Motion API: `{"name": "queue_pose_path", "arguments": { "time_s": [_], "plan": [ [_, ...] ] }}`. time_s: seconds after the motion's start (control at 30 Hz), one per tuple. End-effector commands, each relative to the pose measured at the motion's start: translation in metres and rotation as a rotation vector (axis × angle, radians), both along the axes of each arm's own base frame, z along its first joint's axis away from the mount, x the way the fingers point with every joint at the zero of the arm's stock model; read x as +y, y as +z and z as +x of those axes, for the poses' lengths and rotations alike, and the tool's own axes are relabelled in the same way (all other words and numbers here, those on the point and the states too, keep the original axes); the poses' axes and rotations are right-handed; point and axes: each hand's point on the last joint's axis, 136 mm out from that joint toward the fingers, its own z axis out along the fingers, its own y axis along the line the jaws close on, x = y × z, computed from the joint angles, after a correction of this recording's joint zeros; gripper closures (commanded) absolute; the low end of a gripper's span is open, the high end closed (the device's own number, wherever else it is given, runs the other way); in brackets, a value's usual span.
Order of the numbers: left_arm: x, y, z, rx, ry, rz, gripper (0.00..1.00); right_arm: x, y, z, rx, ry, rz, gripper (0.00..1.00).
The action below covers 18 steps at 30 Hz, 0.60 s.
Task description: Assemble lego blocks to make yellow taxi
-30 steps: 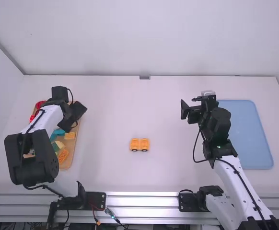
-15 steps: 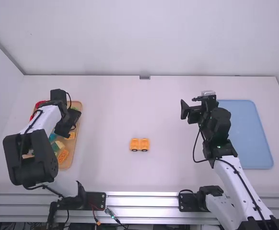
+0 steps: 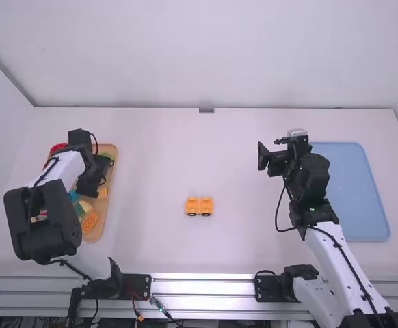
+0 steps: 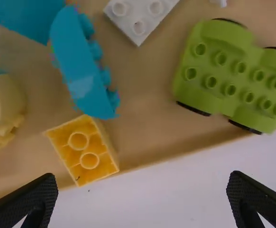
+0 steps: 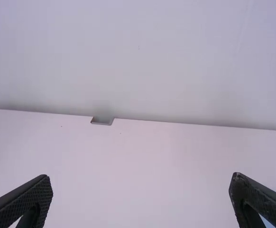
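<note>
Over the tray at the left side of the table is my left gripper (image 3: 102, 179). In its wrist view the left gripper (image 4: 142, 194) is open and holds nothing; a yellow two-stud brick (image 4: 85, 149) lies in the tray near the edge, with a green wheeled base (image 4: 233, 76) farther along. An orange-yellow wheeled piece (image 3: 199, 206) stands on the table's middle. My right gripper (image 3: 262, 156) is raised beside the blue tray, well away from that piece. In the right wrist view the right gripper (image 5: 142, 194) is open and empty.
The wooden tray (image 3: 110, 198) also holds blue (image 4: 83, 71), white (image 4: 140, 16), red and cream pieces. A blue tray (image 3: 363, 198) lies at the right. The back wall (image 3: 206, 55) rises behind the table.
My left gripper has moved a little left and toward the camera, over the wooden tray. The right arm and the wheeled piece have stayed where they were.
</note>
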Motion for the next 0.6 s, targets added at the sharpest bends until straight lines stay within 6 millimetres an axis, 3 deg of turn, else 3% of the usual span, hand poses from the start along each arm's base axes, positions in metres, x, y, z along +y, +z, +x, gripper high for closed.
{"name": "queue_pose_path", "arguments": {
  "time_s": [0.0, 0.57],
  "plan": [
    [0.001, -0.011, -0.013, 0.043, 0.061, 0.005, 0.04, 0.001, 0.018, 0.002, -0.038, 0.003, 0.008, 0.01],
    [-0.001, -0.038, -0.023, 0.020, 0.091, 0.012, 0.00, 0.001, 0.017, 0.002, -0.034, 0.002, 0.008, 0.01]
  ]
}}
